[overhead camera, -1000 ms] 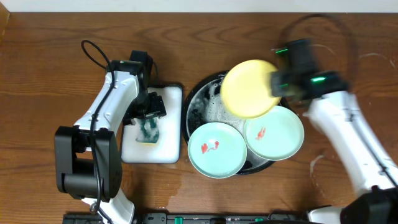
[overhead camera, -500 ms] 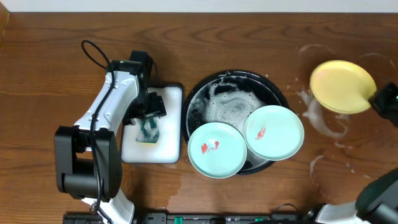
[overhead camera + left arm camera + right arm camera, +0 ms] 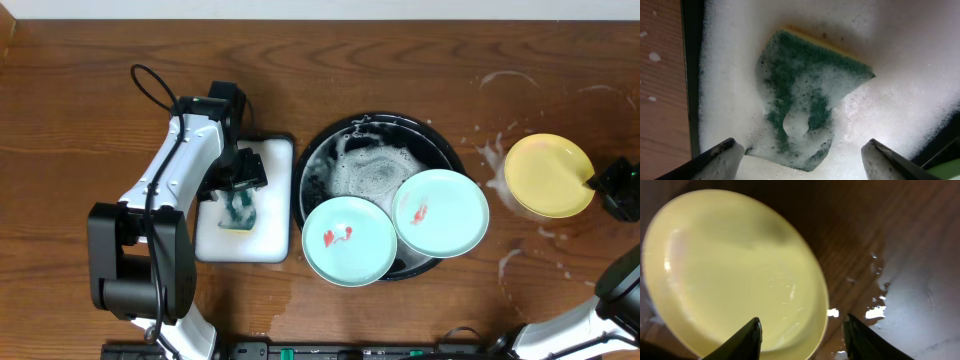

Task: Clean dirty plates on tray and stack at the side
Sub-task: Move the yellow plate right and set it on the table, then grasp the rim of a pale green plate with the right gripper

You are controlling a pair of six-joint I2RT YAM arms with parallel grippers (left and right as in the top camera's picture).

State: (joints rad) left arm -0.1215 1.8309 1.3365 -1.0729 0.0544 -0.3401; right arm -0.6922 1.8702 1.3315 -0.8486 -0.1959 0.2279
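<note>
The yellow plate lies flat on the wet wooden side to the right of the black tray, with no red on it. My right gripper stands open astride the plate's right rim, one finger over the plate and one beyond it. Two mint-green plates with red smears rest on the tray's near half, the right one overlapping the left. My left gripper is open just above a foamy green sponge.
The sponge lies on a rectangular tray full of white foam, left of the black tray. Suds cover the black tray's far half. Whitish soap rings and splashes mark the table at the right, near the edge of view.
My right arm carried the yellow plate from above the black tray to the right, set it down on the table and opened its jaws. The left arm has not moved.
</note>
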